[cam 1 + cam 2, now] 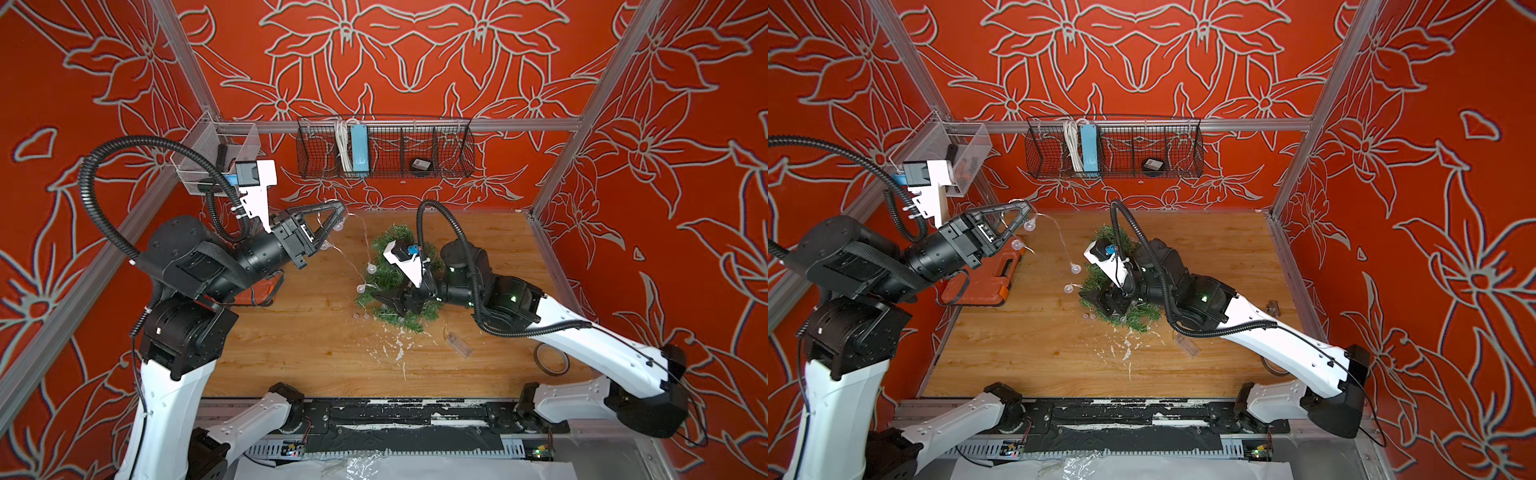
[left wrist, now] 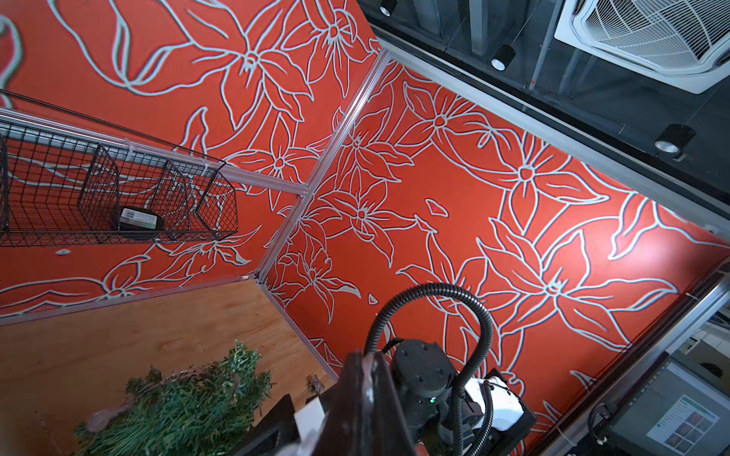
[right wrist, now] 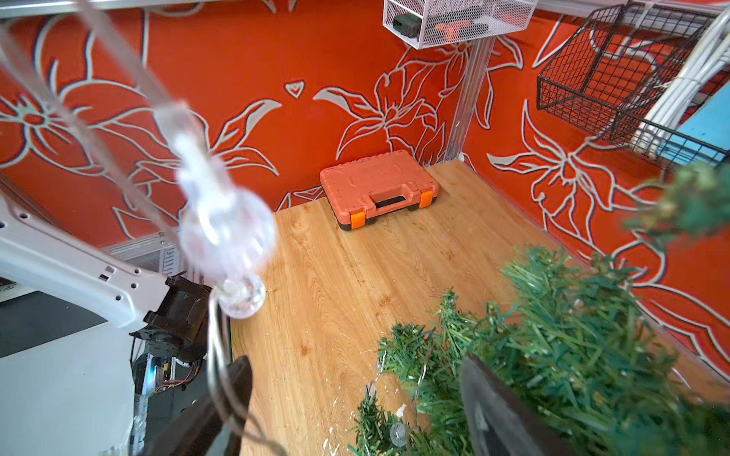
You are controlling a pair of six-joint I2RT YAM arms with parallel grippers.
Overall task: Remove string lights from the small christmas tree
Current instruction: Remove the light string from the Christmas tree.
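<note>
Left end effector (image 1: pixel 339 207) pinches string lights (image 1: pixel 360 288), draped down to tree (image 1: pixel 392 235).

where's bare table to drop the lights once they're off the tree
Widest bare table: front left, between the orange tool case and the small christmas tree. Also the back right corner. Crowded: front right, with battery box, tape roll and right arm.
</note>
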